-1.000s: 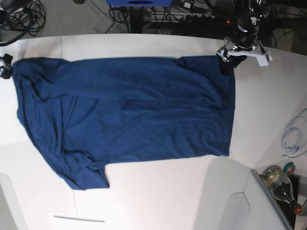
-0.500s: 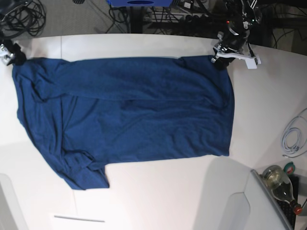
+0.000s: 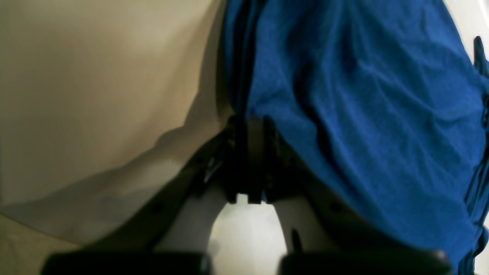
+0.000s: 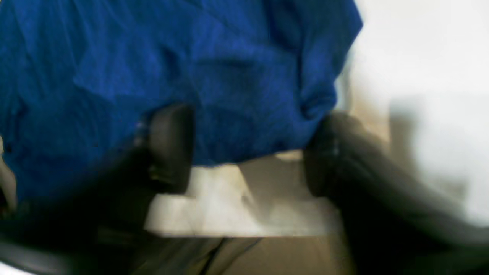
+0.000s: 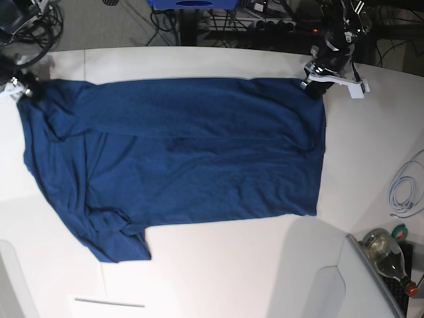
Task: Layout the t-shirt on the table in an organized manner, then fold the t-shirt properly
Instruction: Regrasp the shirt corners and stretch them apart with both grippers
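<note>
- Left pincer (image 3: 247,160): my black jaws are pressed together, clenched on the edge of the large plain dark navy blue soft fabric t-shirt (image 5: 179,159). In the left wrist view the cloth edge runs straight into the closed jaws, with blue fabric rising to the right and bare surface to the left.
- In the base view my left pincer (image 5: 313,86) sits at the shirt's far corner on that view's right side, right at the cloth edge.
- Right pincer (image 4: 248,152): my two black fingers (image 4: 170,147) stand apart, one on each side of a bunched blue cloth edge. The view is blurred; I cannot tell whether the cloth is gripped or only lies between them.
- In the base view my right pincer (image 5: 23,86) is at the shirt's other far corner, on that view's left, touching the cloth.
- T-shirt position: spread flat lengthwise across the big smooth white desk (image 5: 218,265), wrinkled along the left end, one short sleeve crumpled at the near left.
- Off the shirt, near the right edge: a coiled white cable (image 5: 405,192) on the desk, and a clear glass bottle with a red cap (image 5: 387,255) beside it, lying tilted.
</note>
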`<state>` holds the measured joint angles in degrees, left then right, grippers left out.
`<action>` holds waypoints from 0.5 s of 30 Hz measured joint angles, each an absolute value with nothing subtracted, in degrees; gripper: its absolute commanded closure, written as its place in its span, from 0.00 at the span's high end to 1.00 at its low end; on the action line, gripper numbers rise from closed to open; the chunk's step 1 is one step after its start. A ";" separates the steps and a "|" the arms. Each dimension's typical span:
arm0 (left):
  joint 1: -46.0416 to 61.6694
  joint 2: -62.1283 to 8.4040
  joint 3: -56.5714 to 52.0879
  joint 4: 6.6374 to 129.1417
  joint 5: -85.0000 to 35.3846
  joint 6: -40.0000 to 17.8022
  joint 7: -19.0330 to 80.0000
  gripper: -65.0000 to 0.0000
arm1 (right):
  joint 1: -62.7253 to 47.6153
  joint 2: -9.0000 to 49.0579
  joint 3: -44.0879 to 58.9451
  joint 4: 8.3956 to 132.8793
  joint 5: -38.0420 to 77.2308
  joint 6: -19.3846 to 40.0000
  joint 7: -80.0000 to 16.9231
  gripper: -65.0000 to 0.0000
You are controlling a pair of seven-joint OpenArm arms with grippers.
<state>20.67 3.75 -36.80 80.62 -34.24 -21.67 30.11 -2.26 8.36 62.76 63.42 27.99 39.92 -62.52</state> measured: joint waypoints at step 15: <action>24.23 0.86 -36.67 90.00 -34.17 -18.94 35.24 0.00 | -3.97 9.28 62.33 72.88 28.34 39.90 -74.67 0.00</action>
